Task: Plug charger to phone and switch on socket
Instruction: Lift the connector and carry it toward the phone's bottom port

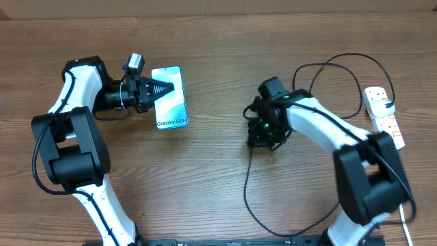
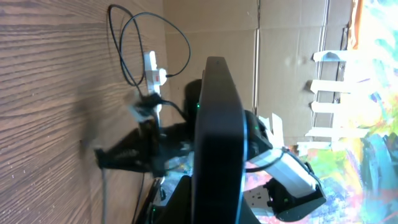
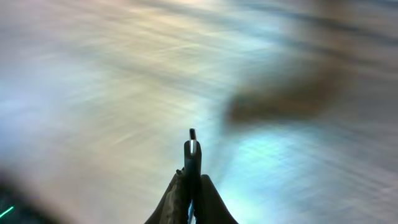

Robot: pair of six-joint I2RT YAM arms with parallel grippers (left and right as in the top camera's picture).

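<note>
The phone point(image 1: 171, 98), light blue screen up, is held up above the left of the table. My left gripper point(image 1: 158, 89) is shut on the phone's left edge; in the left wrist view the phone shows as a dark edge point(image 2: 217, 137) between the fingers. My right gripper point(image 1: 261, 134) is at mid-table, pointing down, shut on the charger's small plug tip point(image 3: 193, 144), which sticks out past the fingertips. The black charger cable point(image 1: 250, 191) loops down toward the front edge and back up to the white socket point(image 1: 384, 115) at the far right, where its black plug sits.
The cable also makes loops point(image 1: 338, 75) behind my right arm near the socket. The socket's white cord point(image 1: 404, 212) runs down the right edge. A cardboard wall shows in the left wrist view point(image 2: 292, 56).
</note>
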